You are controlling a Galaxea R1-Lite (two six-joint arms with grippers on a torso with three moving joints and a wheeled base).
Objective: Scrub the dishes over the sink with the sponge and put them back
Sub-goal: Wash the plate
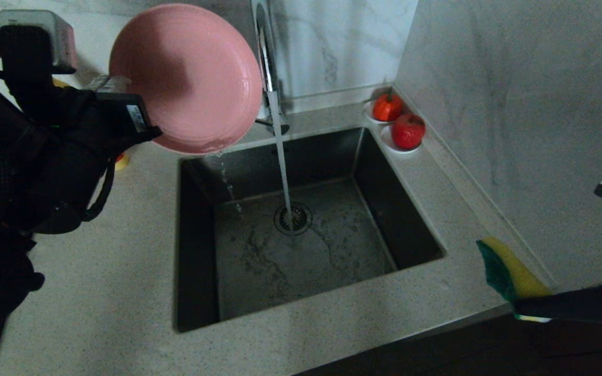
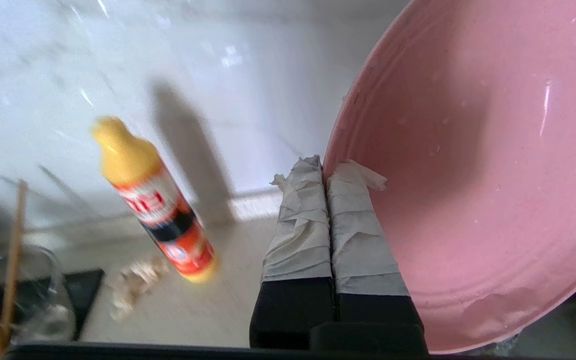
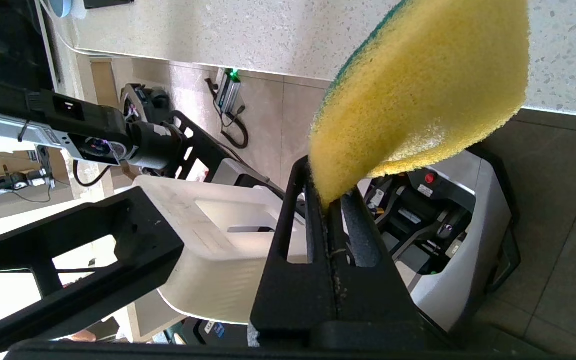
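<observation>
The pink plate [image 1: 186,78] hangs tilted on edge above the back left corner of the sink [image 1: 196,250], wet, with water dripping off its lower rim. My left gripper [image 1: 115,83] is shut on the plate's left rim. In the left wrist view its taped fingers [image 2: 358,235] pinch the edge of the plate [image 2: 468,175] between them, the left gripper [image 2: 325,167] closed tight. Off the counter's front right corner, my right gripper [image 1: 525,308] is shut on the yellow-and-green sponge [image 1: 510,274]. The sponge [image 3: 418,95] bends out of the right gripper [image 3: 325,200].
The chrome tap [image 1: 264,52] runs a stream of water [image 1: 282,167] into the drain [image 1: 292,218]. Two red fruits on white saucers [image 1: 408,130] sit at the sink's back right. A detergent bottle [image 2: 155,205], cloth wad [image 2: 133,285] and glass pot [image 2: 18,295] stand left of the sink.
</observation>
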